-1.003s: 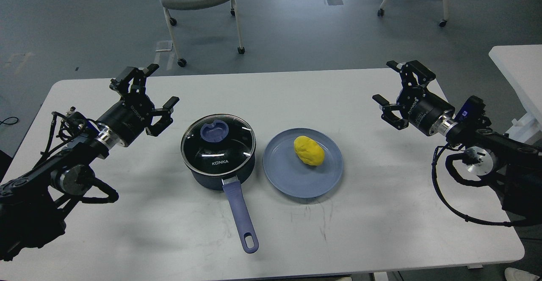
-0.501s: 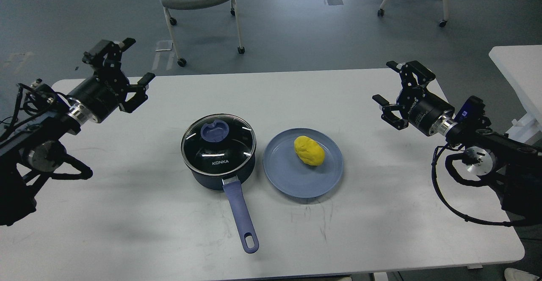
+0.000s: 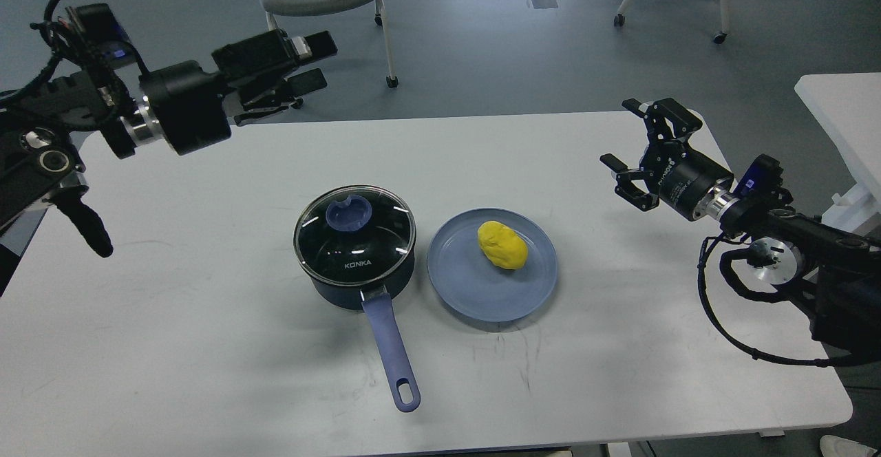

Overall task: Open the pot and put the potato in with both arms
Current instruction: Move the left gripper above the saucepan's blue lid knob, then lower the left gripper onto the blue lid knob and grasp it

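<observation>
On the white tabletop (image 3: 206, 347) the dark pot (image 3: 356, 250) sits near the middle with its glass lid (image 3: 354, 233) on, handle toward the viewer. Just beside it on the right, the yellow potato (image 3: 502, 245) lies on a blue plate (image 3: 468, 292). The left pincer (image 3: 313, 63) hovers above the far-left edge, fingers apart and empty. The right pincer (image 3: 630, 151) hangs spread wide, empty, well apart from the plate.

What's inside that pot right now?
The pot is closed by its glass lid, with a blue knob on top. Through the dark glass nothing can be made out. The potato lies on the plate beside it.
</observation>
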Controlling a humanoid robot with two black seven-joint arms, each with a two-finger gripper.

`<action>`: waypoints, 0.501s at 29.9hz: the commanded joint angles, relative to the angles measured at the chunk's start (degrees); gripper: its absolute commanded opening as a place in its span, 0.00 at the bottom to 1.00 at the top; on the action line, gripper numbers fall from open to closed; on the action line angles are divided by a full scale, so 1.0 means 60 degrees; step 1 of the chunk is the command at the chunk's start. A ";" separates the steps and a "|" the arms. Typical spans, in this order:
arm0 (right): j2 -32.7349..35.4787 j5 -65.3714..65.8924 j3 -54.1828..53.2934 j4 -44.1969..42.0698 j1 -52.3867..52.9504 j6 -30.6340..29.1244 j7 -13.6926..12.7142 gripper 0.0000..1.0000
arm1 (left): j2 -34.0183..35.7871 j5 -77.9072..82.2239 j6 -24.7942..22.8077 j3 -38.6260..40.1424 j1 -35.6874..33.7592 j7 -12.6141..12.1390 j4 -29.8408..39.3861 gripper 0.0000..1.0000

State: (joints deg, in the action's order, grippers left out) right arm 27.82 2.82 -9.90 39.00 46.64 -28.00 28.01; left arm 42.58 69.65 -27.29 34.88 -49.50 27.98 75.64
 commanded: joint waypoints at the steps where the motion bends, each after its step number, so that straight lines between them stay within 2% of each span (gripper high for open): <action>1: 0.0007 -0.0001 0.0024 0.0033 0.0004 0.0000 -0.0001 0.98 | -0.0167 0.2930 0.0389 -0.0026 -0.0099 0.0004 0.0328 0.98; 5: 0.0007 -0.0001 0.0024 0.0033 -0.0010 0.0000 -0.0001 0.99 | -0.0300 0.3859 0.0345 -0.0683 -0.0479 0.0004 0.0328 0.98; 12: 0.0095 0.0013 0.0039 0.0120 -0.0010 0.0000 -0.0001 1.00 | -0.0373 0.5149 0.0374 -0.4299 -0.2778 0.0004 0.0109 0.98; 15: 0.0095 0.0014 0.0009 0.0121 -0.0010 0.0000 -0.0001 1.00 | -0.0505 0.5397 0.0359 -0.4743 -0.2897 0.0004 -0.0009 0.98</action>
State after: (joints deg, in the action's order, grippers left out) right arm 28.34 2.84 -9.67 39.68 46.58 -28.00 28.00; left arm 40.16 100.51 -25.12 9.69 -65.60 28.02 76.25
